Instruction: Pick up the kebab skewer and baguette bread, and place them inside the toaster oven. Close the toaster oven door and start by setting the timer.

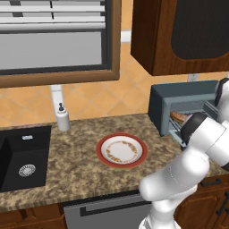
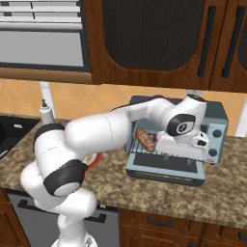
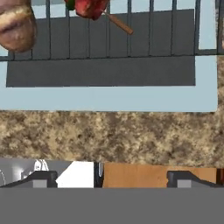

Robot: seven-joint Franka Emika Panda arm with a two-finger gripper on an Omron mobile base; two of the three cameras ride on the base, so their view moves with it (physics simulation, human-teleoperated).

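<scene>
Jaws wide open, empty; baguette bread (image 3: 16,27) and kebab skewer (image 3: 94,8) lie on rack inside toaster oven (image 2: 214,126). Next: hook under lowered toaster oven door (image 3: 109,98), swing up squarely

The toaster oven door (image 2: 164,166) lies folded down flat, leaving the mouth open. On the wire rack (image 3: 144,30), the baguette bread (image 3: 16,26) blocks 10 o'clock and the kebab skewer (image 3: 94,8) blocks 12; rack toward 2 o'clock is bare.
</scene>
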